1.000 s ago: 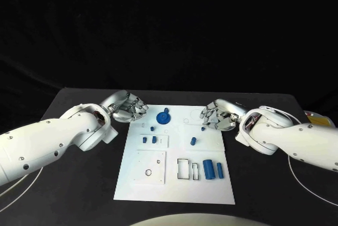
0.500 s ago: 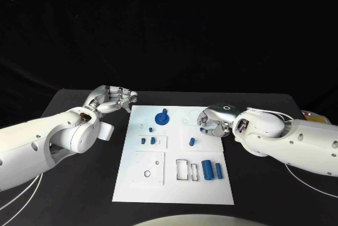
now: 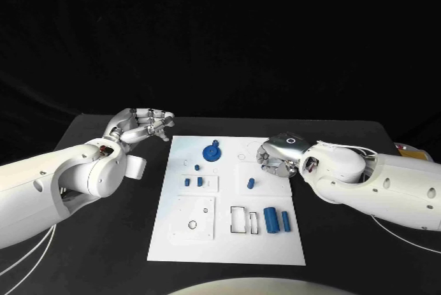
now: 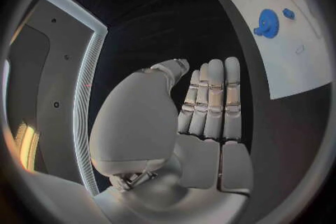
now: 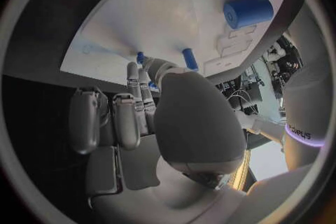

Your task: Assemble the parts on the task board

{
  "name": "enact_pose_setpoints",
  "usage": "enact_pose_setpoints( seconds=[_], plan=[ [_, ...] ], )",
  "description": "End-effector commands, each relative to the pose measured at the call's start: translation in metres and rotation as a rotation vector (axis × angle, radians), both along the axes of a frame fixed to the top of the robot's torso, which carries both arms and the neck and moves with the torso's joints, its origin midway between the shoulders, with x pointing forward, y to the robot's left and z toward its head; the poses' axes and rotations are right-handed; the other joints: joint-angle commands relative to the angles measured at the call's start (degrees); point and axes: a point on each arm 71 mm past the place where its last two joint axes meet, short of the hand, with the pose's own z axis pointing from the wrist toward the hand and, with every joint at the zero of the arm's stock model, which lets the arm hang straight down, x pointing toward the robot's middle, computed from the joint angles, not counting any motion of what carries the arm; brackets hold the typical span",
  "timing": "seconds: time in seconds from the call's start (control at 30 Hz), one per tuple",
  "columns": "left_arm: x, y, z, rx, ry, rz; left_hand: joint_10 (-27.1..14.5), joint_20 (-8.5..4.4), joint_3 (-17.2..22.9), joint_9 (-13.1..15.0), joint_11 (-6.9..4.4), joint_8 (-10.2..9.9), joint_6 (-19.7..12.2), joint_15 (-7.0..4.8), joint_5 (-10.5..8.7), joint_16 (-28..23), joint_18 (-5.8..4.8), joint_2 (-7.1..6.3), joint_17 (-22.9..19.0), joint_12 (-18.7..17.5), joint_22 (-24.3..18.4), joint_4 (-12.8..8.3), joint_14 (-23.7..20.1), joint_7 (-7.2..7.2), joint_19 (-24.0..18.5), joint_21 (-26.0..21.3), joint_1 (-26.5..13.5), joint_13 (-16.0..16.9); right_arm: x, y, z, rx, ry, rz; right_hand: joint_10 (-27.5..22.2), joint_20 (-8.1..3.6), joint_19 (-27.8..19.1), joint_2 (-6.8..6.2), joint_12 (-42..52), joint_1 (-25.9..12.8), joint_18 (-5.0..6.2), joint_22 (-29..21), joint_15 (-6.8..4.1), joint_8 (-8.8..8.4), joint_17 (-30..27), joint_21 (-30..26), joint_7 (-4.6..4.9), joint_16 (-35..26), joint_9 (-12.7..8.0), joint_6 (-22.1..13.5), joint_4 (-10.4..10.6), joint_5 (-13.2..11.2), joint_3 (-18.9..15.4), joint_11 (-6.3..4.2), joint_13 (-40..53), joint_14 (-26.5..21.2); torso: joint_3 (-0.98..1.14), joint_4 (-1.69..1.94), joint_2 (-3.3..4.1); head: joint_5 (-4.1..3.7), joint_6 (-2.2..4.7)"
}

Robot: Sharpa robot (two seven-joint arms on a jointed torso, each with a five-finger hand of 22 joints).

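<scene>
The left robot hand point(image 3: 143, 125) is hovering over the black surface point(image 3: 110, 244) just beside the far left corner of the task board point(image 3: 230, 244), apart from it. In the left wrist view its fingers point(image 4: 210, 98) are lying straight and side by side, and nothing is sitting in the palm, so it is holding nothing.

The right robot hand point(image 3: 278, 156) is hanging over the far right part of the board, knuckles up. Its fingers point(image 5: 136, 92) are curling downward toward the white plate; whether they are touching or gripping anything cannot be told.

On the board, a round blue gear-like part point(image 3: 212, 154) is lying near the far edge, between the two hands. Small blue pegs point(image 3: 193, 181) are standing closer in on the left half, and another peg point(image 3: 251, 183) is sitting near the middle, just beside the right hand. Two blue cylinders point(image 3: 272, 220) are lying side by side toward the near right, next to rectangular slots point(image 3: 238, 220).
</scene>
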Motion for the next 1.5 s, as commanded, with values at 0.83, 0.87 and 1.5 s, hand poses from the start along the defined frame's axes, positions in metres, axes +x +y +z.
enact_pose_setpoints(
  seconds=[0.83, 0.87, 1.5],
  plan=[
    [0.001, 0.001, 0.0, -0.034, 0.008, -0.016, -2.72, 0.11, -0.72, 0.36, 0.46, 0.68, -0.3, 0.13, -0.08, -0.62, 0.2, 0.88, -0.01, 0.86, -0.44, -0.18, -0.81, 0.0, 0.48, -0.94, 0.27, 0.29, -0.001, 0.004, -0.016, -0.074, 0.031, -0.007, 0.68, -0.34, 1.08, -0.92, -1.83, -1.09, -0.61, 9.48, -0.19, -0.56, -0.05, 0.38, 0.33, 0.23, -0.18, 0.2, -1.23, -0.04, 1.81, 0.14, -1.09, 3.0, 0.03, -0.02, -0.04, 0.07, -0.41],
    [0.001, 0.001, 0.0, -0.035, 0.008, -0.017, -2.72, 0.11, -0.72, 0.36, 0.46, 0.68, -0.3, 0.13, -0.08, -0.62, 0.2, 0.88, -0.01, 0.86, -0.44, -0.18, -0.81, 0.0, 0.48, -0.94, 0.27, 0.29, -0.001, 0.004, -0.017, -0.075, 0.031, -0.007, 0.66, -0.32, 1.09, -0.94, -1.92, -1.21, -0.62, 9.5, -0.17, -0.58, -0.03, 0.4, 0.36, 0.24, -0.19, 0.19, -1.23, -0.08, 1.85, 0.17, -1.14, 3.0, 0.03, -0.01, -0.03, 0.07, -0.41],
    [0.001, 0.001, -0.001, -0.035, 0.024, -0.022, -3.54, 0.15, -0.5, 0.49, 0.61, 0.88, -0.48, 0.24, 0.02, -0.87, 0.25, 1.22, -0.06, 1.15, -0.55, -0.66, -1.21, 0.14, 0.45, -1.19, 1.08, 0.29, -0.003, 0.009, -0.015, -0.022, -0.025, -0.02, 6.46, -1.38, 2.1, 2.79, -2.97, -1.62, -1.13, 11.07, -1.52, 1.87, -0.06, 3.17, -1.05, 0.35, 1.91, 3.89, -7.1, -1.49, 10.91, -1.39, -1.55, 3.08, 0.12, -0.03, -0.07, 0.05, -0.43]
  ],
)
